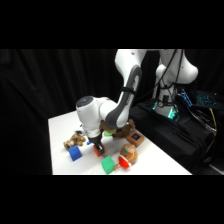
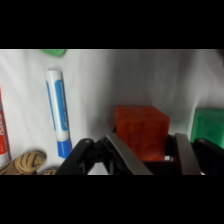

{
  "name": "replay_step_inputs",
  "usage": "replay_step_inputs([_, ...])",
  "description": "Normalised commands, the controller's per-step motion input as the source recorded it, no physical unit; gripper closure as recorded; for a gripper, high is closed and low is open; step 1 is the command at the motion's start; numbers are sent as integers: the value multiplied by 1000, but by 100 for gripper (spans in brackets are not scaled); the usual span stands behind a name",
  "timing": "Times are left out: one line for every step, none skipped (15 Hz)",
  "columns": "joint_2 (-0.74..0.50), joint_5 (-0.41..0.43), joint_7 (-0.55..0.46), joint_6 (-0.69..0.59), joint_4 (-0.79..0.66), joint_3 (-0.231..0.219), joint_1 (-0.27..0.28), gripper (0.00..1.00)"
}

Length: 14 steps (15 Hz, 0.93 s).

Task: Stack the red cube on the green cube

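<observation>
Red cube sits between the fingers of the claw.

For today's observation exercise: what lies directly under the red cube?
The red cube sits between the gripper's fingers. White table shows around it; the fingers cover its underside, so contact cannot be seen.

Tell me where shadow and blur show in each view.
Side view: black backdrop, bright white table, everything soft; the arm hides most of the red cube. Wrist view: grey shadow falls on the table behind the red cube; the tool linkage is dark and blurred at the bottom edge, and the green cube is cut off.
</observation>
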Motion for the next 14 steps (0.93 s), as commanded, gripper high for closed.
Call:
replay_step_inputs([-271, -52, 193, -126, -156, -94, 155, 74])
replay_step_inputs([-335, -49, 177, -170, -185, -75, 154, 74])
replay_step_inputs([-377, -60, 182, -193, -200, -75, 165, 74])
replay_step_inputs([-410, -62, 182, -248, -202, -68, 163, 74])
replay_step_inputs([-414, -76, 190, -275, -194, -71, 163, 74])
replay_step_inputs([-420, -82, 197, -308, -188, -68, 157, 74])
replay_step_inputs([-408, -87, 185, -296, -183, -58, 141, 74])
replay_step_inputs([-387, -102, 182, -274, -175, -56, 130, 74])
replay_step_inputs([-369, -113, 171, -258, -169, -50, 118, 74])
replay_step_inputs([-342, -116, 159, -241, -157, -40, 103, 74])
replay_step_inputs([-315, -116, 157, -220, -145, -33, 90, 74])
replay_step_inputs([-287, -112, 146, -206, -129, -21, 78, 74])
replay_step_inputs([-254, -106, 139, -189, -113, -8, 68, 74])
replay_step_inputs([-224, -104, 137, -170, -98, 1, 63, 74])
